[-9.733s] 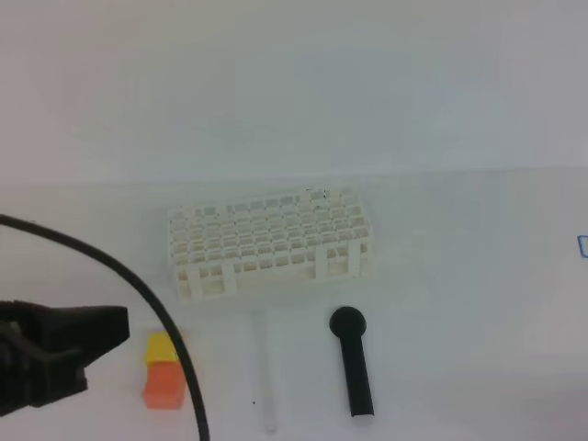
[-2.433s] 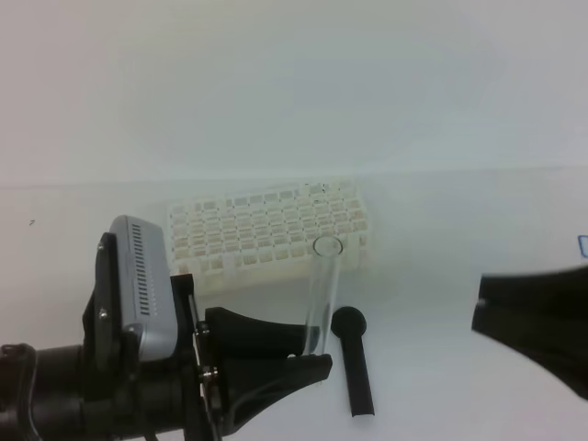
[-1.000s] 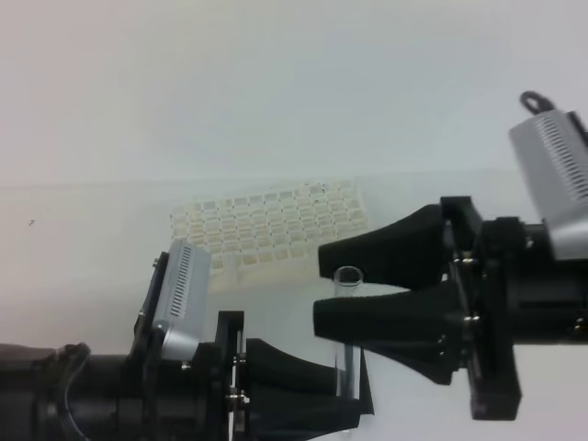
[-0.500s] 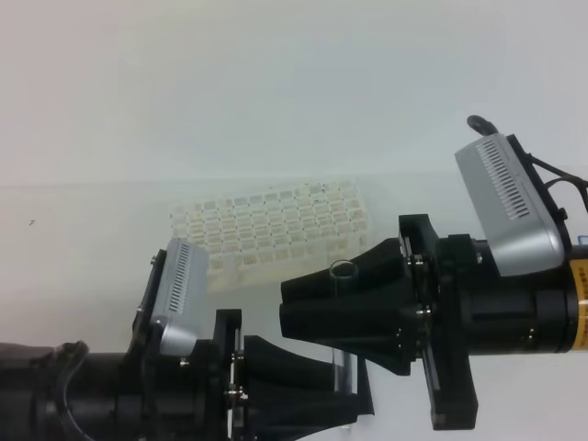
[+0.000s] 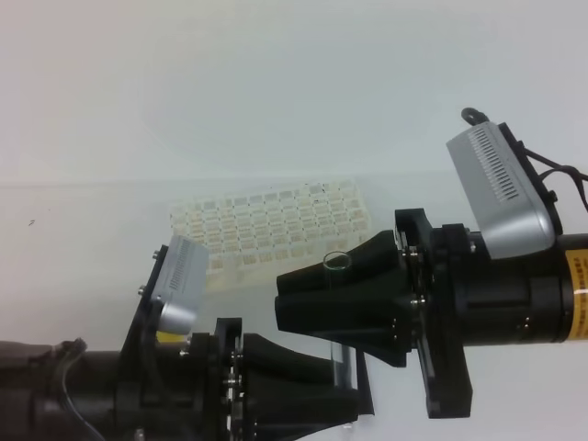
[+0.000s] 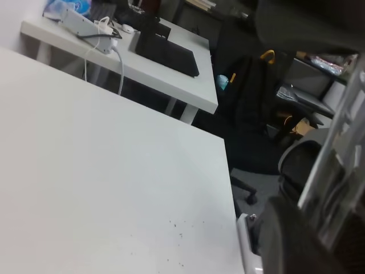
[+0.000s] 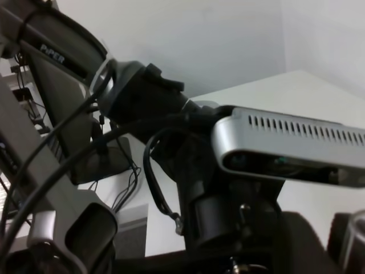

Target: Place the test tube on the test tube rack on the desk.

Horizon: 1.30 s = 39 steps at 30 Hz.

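The test tube [image 5: 342, 322] is gripped by the right gripper [image 5: 287, 312]; left gripper [image 5: 354, 390] width cannot be told; a slip is risked if grip is poor

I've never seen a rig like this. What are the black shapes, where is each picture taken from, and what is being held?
The black shapes are two robot arms ending in pincer-like jaws. The high view looks down on a white desk; the left arm reaches in from the bottom left and the right arm from the right. The silver boxes on them are cameras, and these give the other two pictures. The left one shows bare desk and the room beyond; the right one shows the other arm.

On the desk stands a white test tube rack. A clear test tube is upright in front of it. The right jaws are closed round its top, and the left jaws sit at its bottom. Whether the left jaws grip it is unclear.
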Each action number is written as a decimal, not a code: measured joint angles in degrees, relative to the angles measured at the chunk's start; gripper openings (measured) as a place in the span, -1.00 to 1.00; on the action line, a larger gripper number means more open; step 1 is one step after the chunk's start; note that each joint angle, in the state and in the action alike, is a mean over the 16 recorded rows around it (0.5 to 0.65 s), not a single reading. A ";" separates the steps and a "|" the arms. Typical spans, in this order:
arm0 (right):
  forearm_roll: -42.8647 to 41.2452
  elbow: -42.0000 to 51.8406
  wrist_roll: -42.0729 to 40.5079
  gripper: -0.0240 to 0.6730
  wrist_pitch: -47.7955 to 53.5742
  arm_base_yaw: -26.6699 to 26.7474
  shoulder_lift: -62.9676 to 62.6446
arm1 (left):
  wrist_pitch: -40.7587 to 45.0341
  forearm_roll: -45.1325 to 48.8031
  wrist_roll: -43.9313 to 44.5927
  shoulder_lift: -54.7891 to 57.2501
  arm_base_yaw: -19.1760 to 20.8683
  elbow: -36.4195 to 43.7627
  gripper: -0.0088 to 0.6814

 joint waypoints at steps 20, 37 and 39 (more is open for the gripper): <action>-2.78 -0.68 -2.66 -0.61 19.43 -5.33 -13.32 | -10.22 0.00 -7.54 0.00 0.00 -0.64 -0.61; -8.02 -0.69 -0.04 -0.61 22.69 -5.63 -16.67 | -48.72 0.00 1.09 0.04 0.00 -6.43 -0.98; -8.34 -0.69 0.10 -0.61 22.60 -5.63 -16.67 | -52.06 0.00 1.38 0.14 0.00 -6.80 -0.98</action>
